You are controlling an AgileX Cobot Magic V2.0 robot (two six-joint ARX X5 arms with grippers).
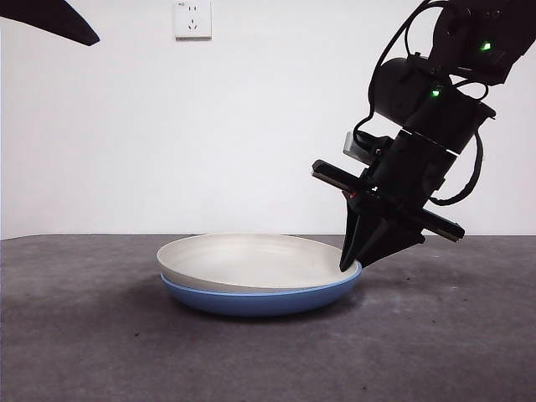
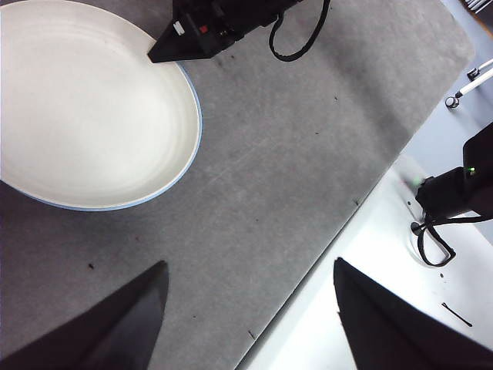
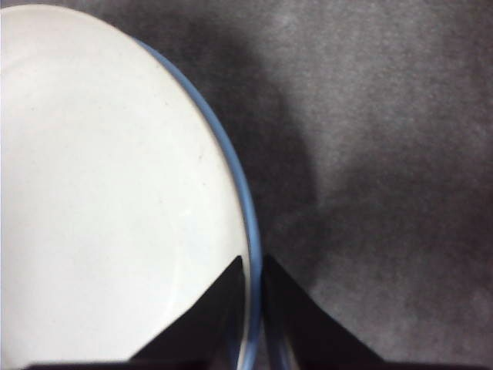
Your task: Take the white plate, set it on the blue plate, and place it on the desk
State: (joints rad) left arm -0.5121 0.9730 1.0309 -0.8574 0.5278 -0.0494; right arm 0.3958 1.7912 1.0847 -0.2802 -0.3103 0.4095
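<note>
The white plate [image 1: 251, 255] lies nested in the blue plate [image 1: 260, 300] on the desk [image 1: 435, 335]. It sits slightly off-centre, so a strip of blue rim [image 3: 245, 193] shows beside the white plate [image 3: 108, 193]. My right gripper [image 1: 350, 264] reaches down at the plates' right edge. Its jaws [image 3: 250, 266] are closed narrowly over the white plate's rim, one inside it and one outside. The left wrist view shows the white plate [image 2: 85, 108], a thin blue edge [image 2: 197, 116] and the right gripper's tip [image 2: 166, 54]. My left gripper [image 2: 250, 285] is open and empty, high above the desk [image 2: 269, 177].
The left arm shows only as a black tip [image 1: 50, 21] at the top left corner. A wall socket [image 1: 193, 18] is on the white wall behind. The desk's edge and a light surface with a black device [image 2: 454, 193] show in the left wrist view.
</note>
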